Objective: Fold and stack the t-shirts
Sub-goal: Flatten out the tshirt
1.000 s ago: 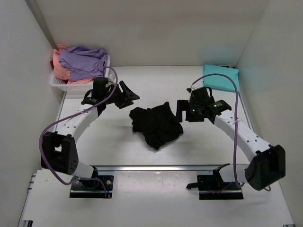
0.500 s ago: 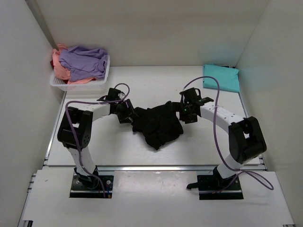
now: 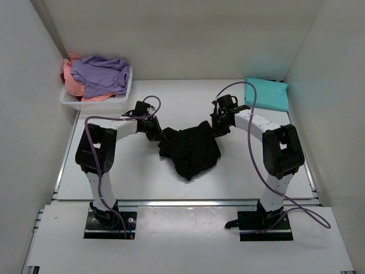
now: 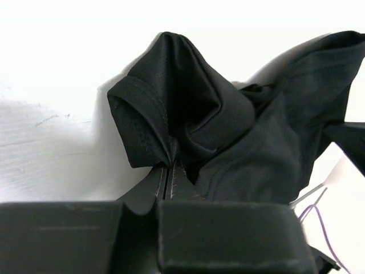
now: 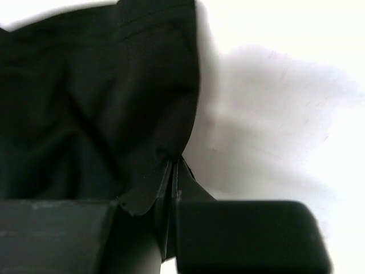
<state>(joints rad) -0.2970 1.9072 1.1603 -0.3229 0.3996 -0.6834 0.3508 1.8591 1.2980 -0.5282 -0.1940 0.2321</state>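
The black t-shirt (image 3: 191,149) is shown lying crumpled at the middle of the white worktop (image 3: 131,171), bunched into an irregular heap with a narrow tail drawn toward the near edge; its cloth is plain, matte and heavily creased. At its left far corner a rolled fold with a stitched hem is pinched between the pressed-together fingers of the left end effector (image 4: 169,171). At its right far corner a thin edge of the same cloth is gripped by the right end effector (image 5: 171,171), whose fingers are likewise closed on it. A teal t-shirt (image 3: 267,93) is seen folded flat at the far right corner, well apart from the black one. Lavender (image 3: 100,73), salmon-pink (image 3: 73,83) and red (image 3: 64,76) t-shirts are heaped in a white mesh basket (image 3: 94,103) at the far left. Sleeves, collar and body of the black t-shirt cannot be told apart in the heap. In the top view the fingertips are too small and dark against the cloth to be resolved. In both wrist views the garment is cut off by the frame, and in the top view only a sliver of the red t-shirt is exposed behind the others.
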